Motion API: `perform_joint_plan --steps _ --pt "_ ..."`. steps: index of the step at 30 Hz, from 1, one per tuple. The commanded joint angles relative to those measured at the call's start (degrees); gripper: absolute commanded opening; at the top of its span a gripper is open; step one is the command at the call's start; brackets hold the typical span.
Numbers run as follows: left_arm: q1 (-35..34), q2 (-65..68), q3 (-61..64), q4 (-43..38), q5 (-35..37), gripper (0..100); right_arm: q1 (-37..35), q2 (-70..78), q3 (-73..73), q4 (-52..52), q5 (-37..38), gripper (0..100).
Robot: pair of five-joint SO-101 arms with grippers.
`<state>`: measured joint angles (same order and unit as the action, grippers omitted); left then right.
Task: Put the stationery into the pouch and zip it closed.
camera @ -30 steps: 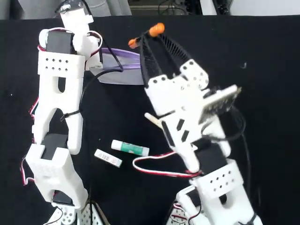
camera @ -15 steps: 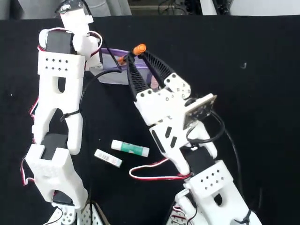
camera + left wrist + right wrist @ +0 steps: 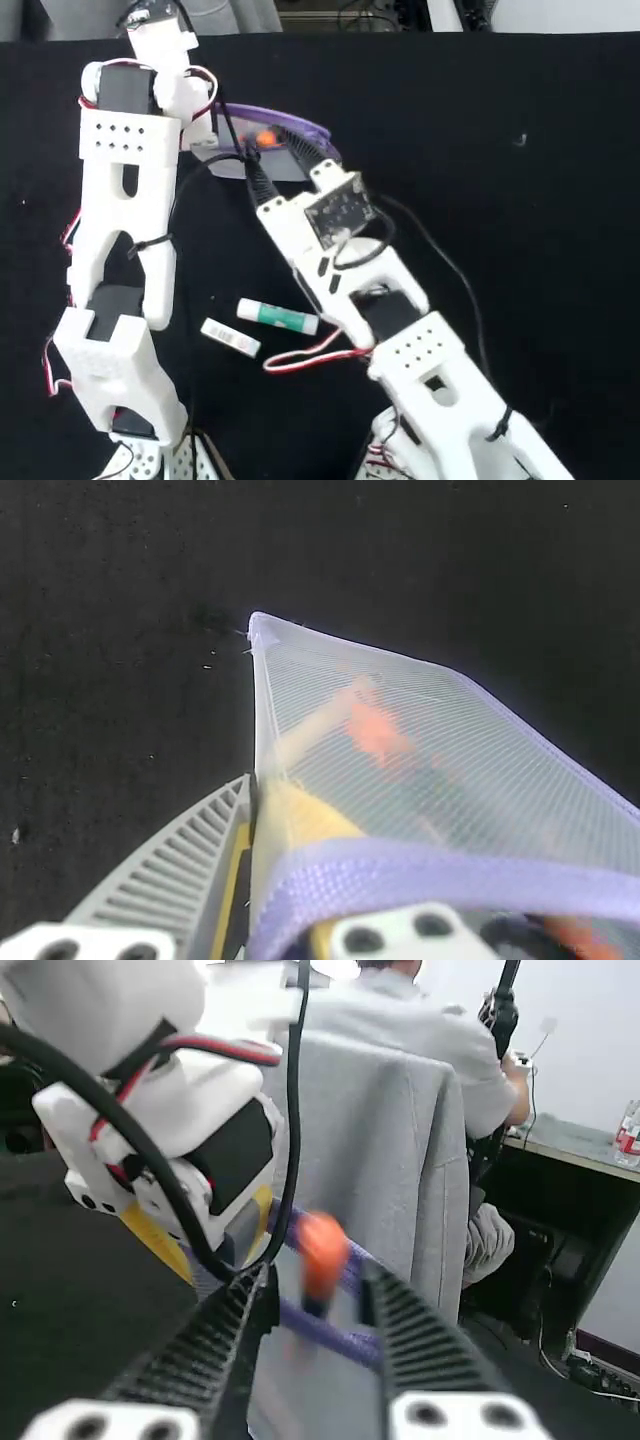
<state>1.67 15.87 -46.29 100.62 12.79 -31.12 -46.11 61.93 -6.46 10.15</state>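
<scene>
My left gripper (image 3: 215, 135) is shut on the left end of a clear mesh pouch (image 3: 285, 135) with a purple zip band, holding its mouth up at the back of the table. In the left wrist view, a blurred orange-ended stick (image 3: 375, 730) shows through the pouch (image 3: 430, 780) mesh. My right gripper (image 3: 268, 150) is at the pouch mouth. Its black fingers (image 3: 240, 1330) stand apart, and the orange-ended stick (image 3: 322, 1250) is blurred in the gap between them. A glue stick (image 3: 278, 316) and a small white eraser (image 3: 231, 337) lie on the black table.
The left arm (image 3: 125, 220) stands tall along the table's left side, and the right arm (image 3: 400, 340) slants across the middle. A red-and-white cable (image 3: 300, 355) loops out from the right arm. A person sits behind a grey-draped chair (image 3: 370, 1150).
My right arm has swung left and down, carrying the orange-ended stick from above the pouch into its mouth. The left arm, pouch, glue stick and eraser have stayed put.
</scene>
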Motion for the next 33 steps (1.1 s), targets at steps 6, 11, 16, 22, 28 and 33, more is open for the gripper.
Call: perform_joint_plan --steps 6,11,16,22,28,33 --pt "-2.2 0.5 -0.4 0.1 0.2 3 -0.5 -5.6 -5.1 4.6 0.6 31.9" --pt "-3.2 0.6 -0.3 0.1 0.1 3 1.8 -16.6 -11.5 19.5 5.2 31.9" --pt "-6.4 0.6 0.1 0.0 -1.6 3 2.0 -22.0 -23.5 43.2 12.2 31.9" --pt "-9.5 0.7 0.1 0.0 -1.8 3 2.6 -19.0 -33.3 69.4 18.4 31.9" --pt "-12.0 0.7 2.0 -2.6 -1.8 3 6.2 -15.8 -28.9 79.2 22.6 31.9" --pt "-15.4 0.7 6.1 -7.0 -1.8 3 6.5 -11.4 -15.6 73.5 24.4 31.9"
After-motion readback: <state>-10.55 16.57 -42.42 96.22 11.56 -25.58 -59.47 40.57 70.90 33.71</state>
